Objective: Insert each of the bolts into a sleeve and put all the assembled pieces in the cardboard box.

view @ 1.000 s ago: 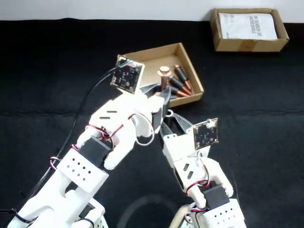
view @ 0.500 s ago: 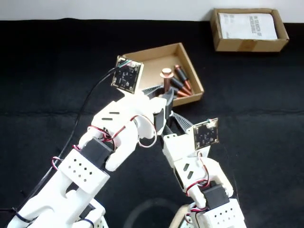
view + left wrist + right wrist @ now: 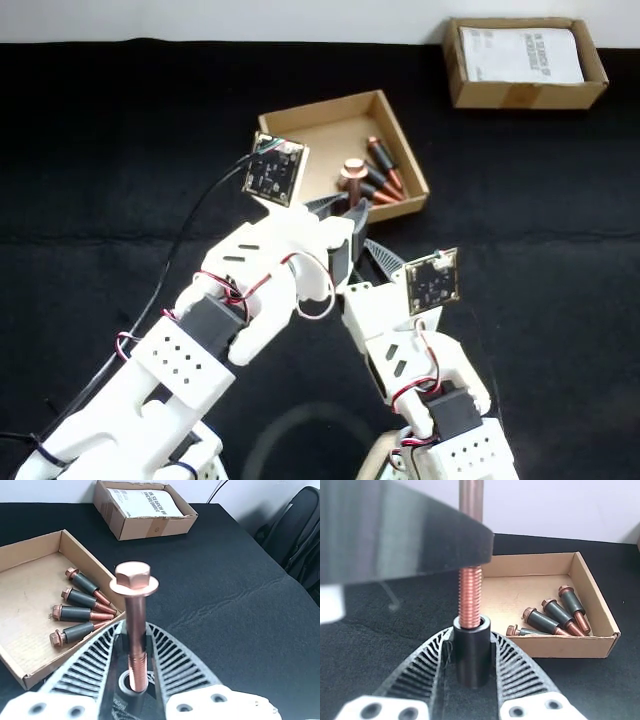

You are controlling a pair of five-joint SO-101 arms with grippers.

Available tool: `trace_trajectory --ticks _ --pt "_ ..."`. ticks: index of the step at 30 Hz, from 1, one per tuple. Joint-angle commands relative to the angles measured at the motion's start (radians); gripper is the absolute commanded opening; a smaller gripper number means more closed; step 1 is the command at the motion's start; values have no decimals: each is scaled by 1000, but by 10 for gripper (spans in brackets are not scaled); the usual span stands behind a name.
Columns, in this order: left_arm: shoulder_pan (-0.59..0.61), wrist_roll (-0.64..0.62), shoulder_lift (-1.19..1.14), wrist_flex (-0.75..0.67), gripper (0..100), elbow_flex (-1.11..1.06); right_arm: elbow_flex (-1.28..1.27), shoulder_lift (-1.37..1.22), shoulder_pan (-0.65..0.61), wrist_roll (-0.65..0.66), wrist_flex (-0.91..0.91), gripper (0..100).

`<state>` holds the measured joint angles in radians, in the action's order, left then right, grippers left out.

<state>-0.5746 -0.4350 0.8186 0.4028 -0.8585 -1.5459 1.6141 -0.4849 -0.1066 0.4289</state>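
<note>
While the left gripper (image 3: pixel 135 630) clamps the copper bolt (image 3: pixel 134 605) upright by its shank, its threaded tip sits in the mouth of the black sleeve (image 3: pixel 472 655) pinched by the right gripper (image 3: pixel 471 640), just beside the cardboard box (image 3: pixel 560 647) holding four assembled pieces (image 3: pixel 80 614).

1. Bolt (image 3: pixel 134 615): copper, with a flanged hex head. It stands upright in the left gripper (image 3: pixel 135 640), its threaded tip just inside the sleeve's mouth.
2. Sleeve (image 3: pixel 471 655): a short black tube, upright under the bolt, clamped in the right gripper (image 3: pixel 471 637).
3. Box (image 3: pixel 318 138): open cardboard, at 12 o'clock on the counter (image 3: pixel 120 150), turned askew.
4. Four assembled pieces (image 3: pixel 82 613): lying side by side in the box, toward its 4 o'clock side.
</note>
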Motion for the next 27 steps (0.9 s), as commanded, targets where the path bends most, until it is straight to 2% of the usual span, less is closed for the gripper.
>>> trace_trajectory --ticks 1,6,9,15,27 --pt "-13 0 8 -21 9 8 19 -4 -7 -11 -25 7" --pt "-4 5 5 -21 9 5 19 -2 -7 -9 -24 7" --pt "-4 49 4 -28 9 -10 19 -1 -7 -11 -22 7" --pt "-10 94 8 -149 9 -110 42 -4 -5 -11 -18 7" --pt "-5 109 21 -146 21 -140 61 -5 -4 -8 -18 7"
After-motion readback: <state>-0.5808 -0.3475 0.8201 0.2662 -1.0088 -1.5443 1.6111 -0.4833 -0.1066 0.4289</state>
